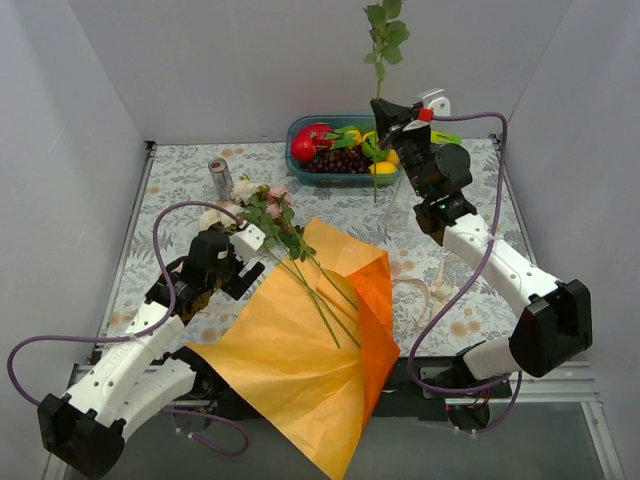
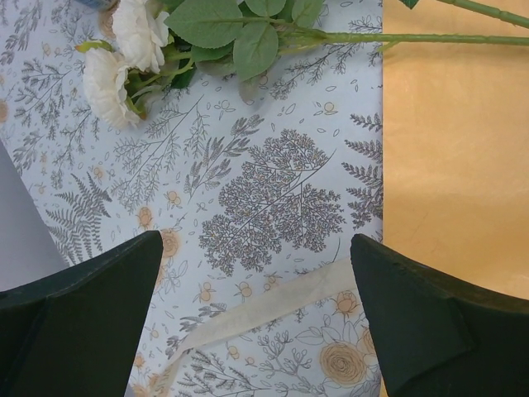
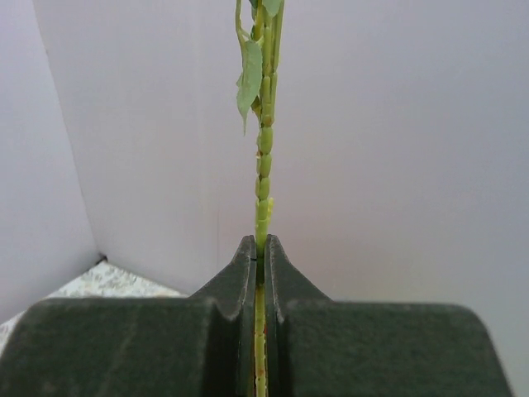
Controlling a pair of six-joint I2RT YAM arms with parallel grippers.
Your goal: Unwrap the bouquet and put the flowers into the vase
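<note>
flower stem [image 3: 263, 157] clamped upright in right gripper [image 3: 260, 248] w/ leafy top above

The orange wrapping paper [image 1: 290, 370] lies opened flat across the lower centre, with pink and cream roses [image 1: 262, 205] lying at centre left and their thin stems slanting down-right over it. One leafy green stem [image 1: 380, 45] stands upright at upper centre. The clear vase [image 1: 402, 215], barely visible, stands upright below it at centre right.

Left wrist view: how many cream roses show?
2. The upper rose touches the top edge; the lower rose lies just below-left of it. Others may sit outside this view.
</note>
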